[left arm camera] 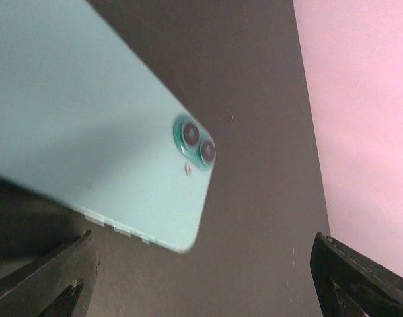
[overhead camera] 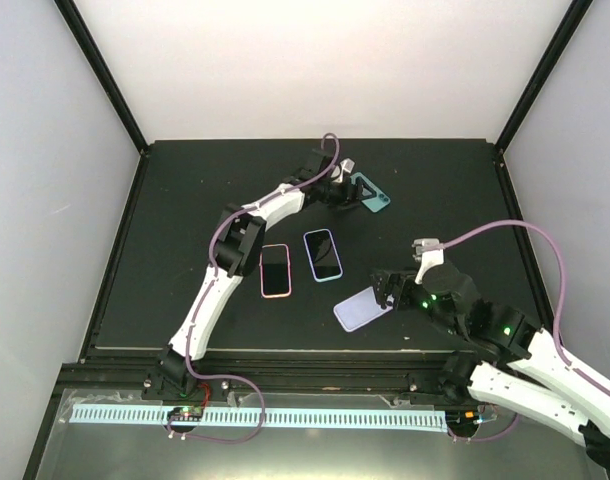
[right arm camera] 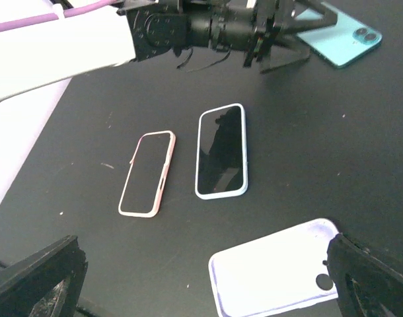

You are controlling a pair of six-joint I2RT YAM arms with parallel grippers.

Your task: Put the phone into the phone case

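The teal phone (overhead camera: 376,198) lies back up at the far middle of the black table, its twin dark lenses (left arm camera: 195,142) showing in the left wrist view. My left gripper (overhead camera: 356,188) sits right at its left end, open, with both fingers wide apart and the phone's corner (left arm camera: 178,238) just ahead of the gap. The lavender phone case (overhead camera: 358,311) lies inside up nearer the front, its camera cut-out (right arm camera: 324,282) to the right. My right gripper (overhead camera: 387,290) hovers over the case's right end, open and holding nothing.
A pink-rimmed phone (overhead camera: 275,270) and a light blue-rimmed phone (overhead camera: 323,254) lie screen up side by side in the middle of the table (overhead camera: 185,230). Pale walls enclose the table on three sides.
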